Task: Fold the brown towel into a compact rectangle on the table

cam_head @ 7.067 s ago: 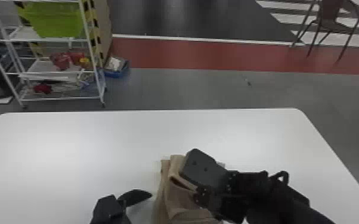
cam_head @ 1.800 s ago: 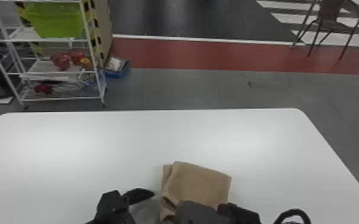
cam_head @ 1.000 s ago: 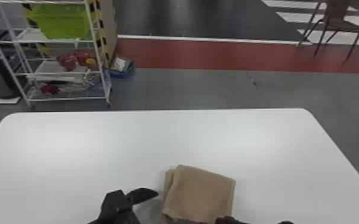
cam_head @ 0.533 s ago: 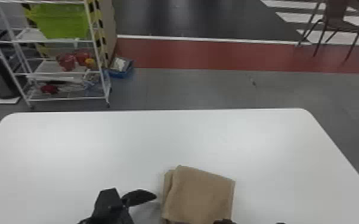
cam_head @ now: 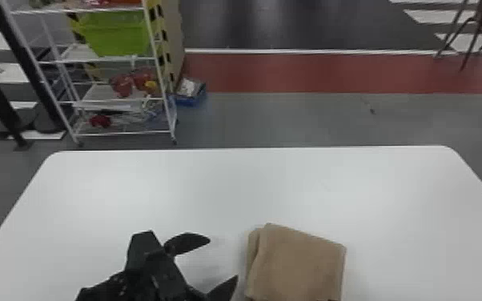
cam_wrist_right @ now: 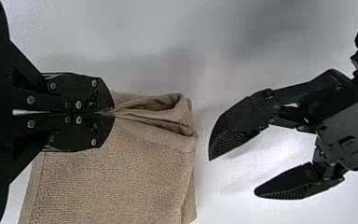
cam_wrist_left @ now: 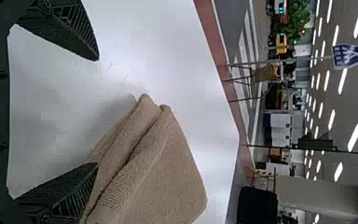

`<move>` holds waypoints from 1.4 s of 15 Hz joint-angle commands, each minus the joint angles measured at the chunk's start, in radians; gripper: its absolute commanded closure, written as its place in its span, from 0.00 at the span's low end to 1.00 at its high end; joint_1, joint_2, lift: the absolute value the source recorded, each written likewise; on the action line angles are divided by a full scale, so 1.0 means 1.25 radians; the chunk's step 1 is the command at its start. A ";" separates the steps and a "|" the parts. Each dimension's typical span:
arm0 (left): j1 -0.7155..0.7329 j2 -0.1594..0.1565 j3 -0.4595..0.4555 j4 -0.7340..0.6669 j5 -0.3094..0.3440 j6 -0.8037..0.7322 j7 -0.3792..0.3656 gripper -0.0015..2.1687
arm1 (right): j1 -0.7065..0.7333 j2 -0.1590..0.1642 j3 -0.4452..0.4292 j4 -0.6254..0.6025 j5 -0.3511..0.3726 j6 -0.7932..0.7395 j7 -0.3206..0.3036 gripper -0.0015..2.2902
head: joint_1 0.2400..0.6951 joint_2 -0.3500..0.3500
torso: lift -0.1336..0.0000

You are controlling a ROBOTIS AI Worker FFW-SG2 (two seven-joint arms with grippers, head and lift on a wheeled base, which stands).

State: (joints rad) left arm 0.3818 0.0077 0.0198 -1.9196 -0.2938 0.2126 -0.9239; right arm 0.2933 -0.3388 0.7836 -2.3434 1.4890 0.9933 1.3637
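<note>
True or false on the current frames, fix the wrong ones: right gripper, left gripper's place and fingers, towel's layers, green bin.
1. The right gripper pinches the towel. True.
2. The left gripper is left of the towel. True.
3. Its fingers are pressed together. False: they stand apart.
4. The towel is one flat layer. False: folded layers show.
5. The green bin sits beyond the table. True.

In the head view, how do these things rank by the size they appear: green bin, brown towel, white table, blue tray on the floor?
From largest to smallest:
1. White table
2. Brown towel
3. Green bin
4. Blue tray
</note>
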 commanded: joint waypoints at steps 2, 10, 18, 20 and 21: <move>0.039 -0.001 -0.015 -0.069 0.023 -0.001 0.011 0.04 | 0.000 0.005 0.006 0.011 0.009 0.000 0.003 0.58 | 1.00 0.54 | 0.09; 0.061 0.006 -0.118 -0.074 0.004 -0.023 0.076 0.04 | 0.001 0.006 0.009 0.014 0.015 0.000 0.003 0.58 | 1.00 0.41 | 0.09; 0.015 0.009 -0.124 0.023 -0.048 -0.038 0.113 0.04 | 0.005 0.004 0.005 0.002 0.015 0.012 0.003 0.50 | 1.00 0.39 | 0.09; 0.014 0.009 -0.124 0.024 -0.048 -0.038 0.108 0.04 | 0.008 0.005 0.003 -0.020 0.013 0.022 0.003 0.25 | 1.00 0.39 | 0.09; 0.014 0.010 -0.123 0.024 -0.048 -0.038 0.108 0.04 | 0.015 0.004 -0.003 -0.040 0.010 0.022 0.003 0.21 | 1.00 0.39 | 0.09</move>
State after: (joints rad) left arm 0.3994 0.0184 -0.1349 -1.8908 -0.3543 0.1650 -0.7881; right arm 0.3033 -0.3335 0.7870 -2.3630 1.5060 1.0184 1.3637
